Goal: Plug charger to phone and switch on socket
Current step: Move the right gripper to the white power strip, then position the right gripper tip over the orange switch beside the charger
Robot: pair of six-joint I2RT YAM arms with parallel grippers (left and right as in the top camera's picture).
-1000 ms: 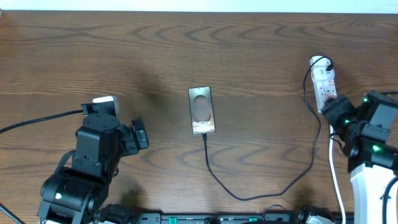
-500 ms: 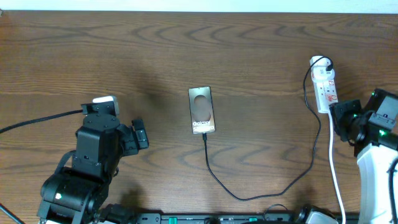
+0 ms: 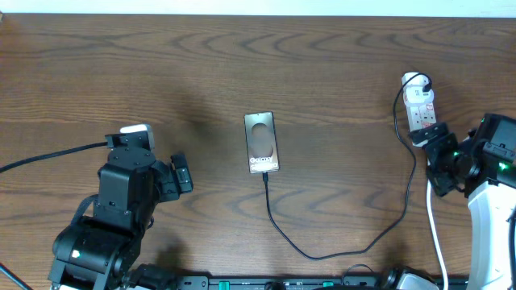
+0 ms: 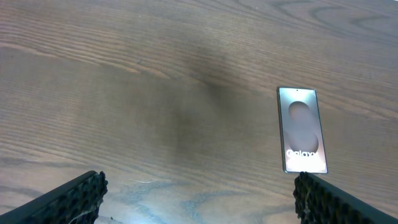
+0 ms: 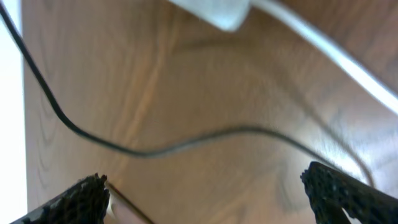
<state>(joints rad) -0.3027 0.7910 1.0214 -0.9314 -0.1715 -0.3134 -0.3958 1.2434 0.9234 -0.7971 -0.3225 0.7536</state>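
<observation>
the phone [image 3: 262, 142] lies flat near the middle of the wooden worktop [image 3: 242, 64], glossy face up, its white lettering at the near short edge; the charger [image 3: 322, 254] meets that near edge, though whether its tip is fully seated cannot be told from above; from there the thin black cable runs toward the front of the worktop, curves right, then climbs to the far end of the socket [image 3: 421, 109]; the socket sits near the right edge of the worktop, with its white cord [image 3: 435, 234] trailing toward the front.

the left end effector [image 3: 181, 173] hangs well to the left of the phone, fingers apart and holding nothing; in its wrist view the end effector [image 4: 199, 208] shows both dark pads at the lower corners, with the phone [image 4: 301, 129] lying ahead and to the right.

the right end effector [image 3: 438, 161] is just beside the near end of the socket, fingers apart and empty; in its wrist view the end effector [image 5: 208, 199] is spread wide above the worktop, the charger [image 5: 186, 146] crossing below it and a blurred corner of the socket [image 5: 214, 11] at the top.
</observation>
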